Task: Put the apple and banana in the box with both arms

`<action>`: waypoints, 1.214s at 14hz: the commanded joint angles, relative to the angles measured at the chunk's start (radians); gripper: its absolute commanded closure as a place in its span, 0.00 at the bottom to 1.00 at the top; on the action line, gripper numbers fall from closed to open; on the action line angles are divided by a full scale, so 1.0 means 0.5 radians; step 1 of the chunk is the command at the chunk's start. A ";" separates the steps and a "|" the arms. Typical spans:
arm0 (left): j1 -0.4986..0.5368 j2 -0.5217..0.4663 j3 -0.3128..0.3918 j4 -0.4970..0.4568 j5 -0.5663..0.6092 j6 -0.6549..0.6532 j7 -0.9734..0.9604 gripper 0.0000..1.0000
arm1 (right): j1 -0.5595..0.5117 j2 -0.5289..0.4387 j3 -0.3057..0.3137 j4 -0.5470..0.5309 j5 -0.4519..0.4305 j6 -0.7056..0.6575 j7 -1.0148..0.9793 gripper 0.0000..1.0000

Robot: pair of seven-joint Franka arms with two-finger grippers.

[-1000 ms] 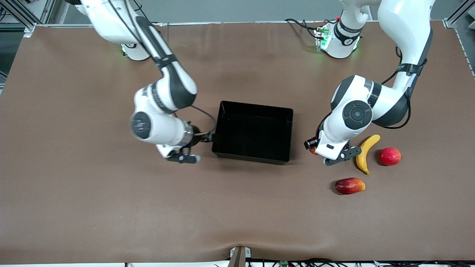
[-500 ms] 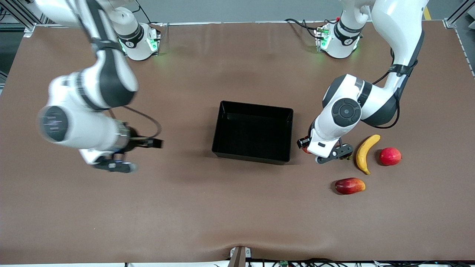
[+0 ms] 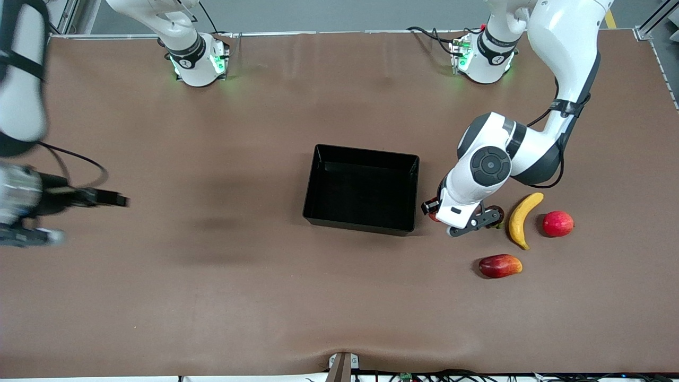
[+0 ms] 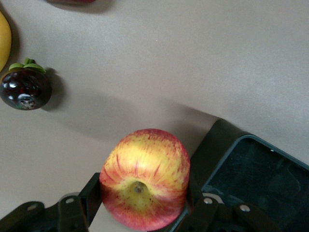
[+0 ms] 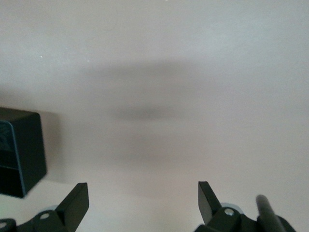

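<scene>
My left gripper (image 3: 440, 213) is shut on the apple (image 4: 145, 179), red with yellow streaks. It holds it well above the table, beside the end wall of the black box (image 3: 366, 152) that faces the left arm's end. In the front view the arm hides nearly all of the apple. The box's corner (image 4: 251, 169) shows in the left wrist view. The yellow banana (image 3: 522, 217) lies on the table beside the left gripper, toward the left arm's end. My right gripper (image 3: 32, 212) is open and empty (image 5: 142, 198) over bare table at the right arm's end. The box looks empty.
A dark mangosteen (image 4: 25, 88) lies between the left gripper and the banana. A plain red round fruit (image 3: 557, 223) lies next to the banana. A red-orange mango-like fruit (image 3: 499, 266) lies nearer to the front camera. The box's corner (image 5: 19, 154) shows in the right wrist view.
My right arm has swung fast from the box's end to the right arm's end of the table. My left gripper, holding the apple, has shifted slightly toward the box.
</scene>
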State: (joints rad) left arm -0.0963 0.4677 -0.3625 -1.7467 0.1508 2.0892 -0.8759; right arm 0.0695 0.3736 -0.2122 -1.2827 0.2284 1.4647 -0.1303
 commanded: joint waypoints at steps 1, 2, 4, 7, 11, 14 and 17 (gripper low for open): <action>-0.013 -0.003 -0.005 -0.028 0.033 0.061 -0.061 1.00 | -0.111 -0.231 0.041 -0.036 -0.168 -0.168 -0.126 0.00; -0.025 -0.003 -0.005 -0.047 0.030 0.086 -0.064 1.00 | -0.142 -0.317 0.032 -0.054 -0.193 -0.202 -0.126 0.00; -0.031 -0.003 -0.005 -0.065 0.033 0.114 -0.104 1.00 | -0.170 -0.479 0.025 -0.134 -0.202 -0.260 -0.129 0.00; -0.025 -0.003 -0.005 -0.099 0.033 0.126 -0.107 1.00 | -0.176 -0.664 0.032 -0.311 -0.309 -0.285 -0.111 0.00; -0.031 -0.003 -0.005 -0.102 0.033 0.126 -0.117 1.00 | -0.160 -0.913 0.044 -0.588 -0.374 -0.208 -0.126 0.00; -0.031 -0.003 -0.005 -0.114 0.033 0.129 -0.117 1.00 | -0.160 -0.940 0.056 -0.613 -0.411 -0.285 -0.129 0.00; -0.031 -0.003 -0.005 -0.127 0.033 0.129 -0.117 1.00 | -0.108 -0.950 0.078 -0.598 -0.405 -0.214 -0.132 0.00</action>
State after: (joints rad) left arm -0.1103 0.4771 -0.3627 -1.7916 0.1508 2.1323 -0.9047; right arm -0.0038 -0.0683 -0.1861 -1.5516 0.0489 1.3319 -0.1894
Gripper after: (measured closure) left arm 0.278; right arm 0.000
